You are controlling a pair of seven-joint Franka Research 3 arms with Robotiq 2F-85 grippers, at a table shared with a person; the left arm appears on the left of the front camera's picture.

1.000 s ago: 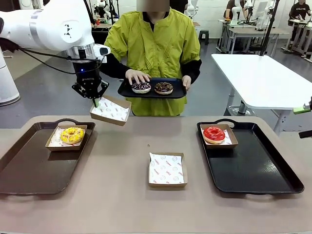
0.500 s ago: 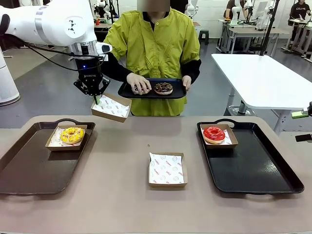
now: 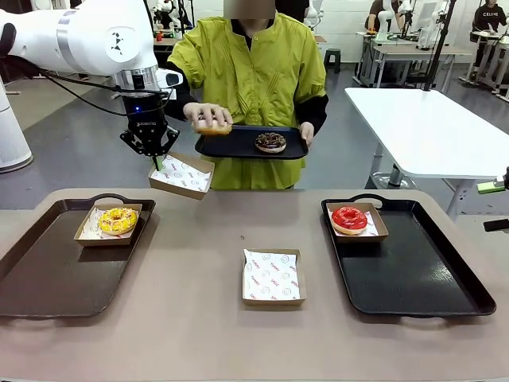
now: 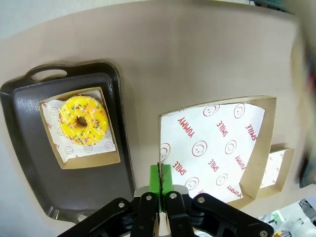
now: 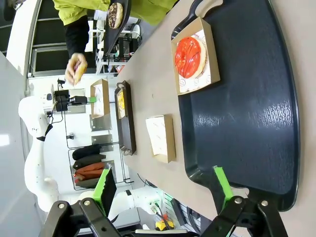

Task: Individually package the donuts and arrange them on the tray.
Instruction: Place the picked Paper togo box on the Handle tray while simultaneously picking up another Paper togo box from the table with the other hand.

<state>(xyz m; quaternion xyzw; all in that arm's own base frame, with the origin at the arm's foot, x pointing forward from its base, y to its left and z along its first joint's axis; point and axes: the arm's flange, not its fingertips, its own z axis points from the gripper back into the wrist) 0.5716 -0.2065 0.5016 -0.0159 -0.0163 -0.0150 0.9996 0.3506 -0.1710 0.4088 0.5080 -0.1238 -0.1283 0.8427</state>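
**Left jaws grip an empty box in the air while the person lifts a donut**

The left arm comes in from the left. The left jaws are closed on one edge of the held box (image 3: 181,177), which is lined with printed paper and has nothing in it. This box hangs tilted in the air above the far left part of the table (image 3: 199,334). In the left wrist view the green pads (image 4: 167,177) press together on the edge of the box.

The person stands at the far side and holds a small black tray (image 3: 238,148), with one hand (image 3: 305,134) at its right end. The other hand (image 3: 205,114) holds a donut (image 3: 215,127) just above the left end of this tray, with its pale underside toward the camera. The sprinkled chocolate donut (image 3: 270,142) lies on the small tray, right of its middle.

The yellow donut (image 3: 118,220) lies in the left box (image 3: 83,232) at the far side of the brown tray (image 3: 48,278), on the left of the table. The red donut (image 3: 349,218) lies in the right box (image 3: 380,227) at the far left corner of the large black tray (image 3: 421,278). The middle box (image 3: 273,277), empty, lies on the table between the two big trays.

The right jaws stand wide open with nothing between them. Their green pads (image 5: 103,187) are well apart, and the large black tray lies in front of them.
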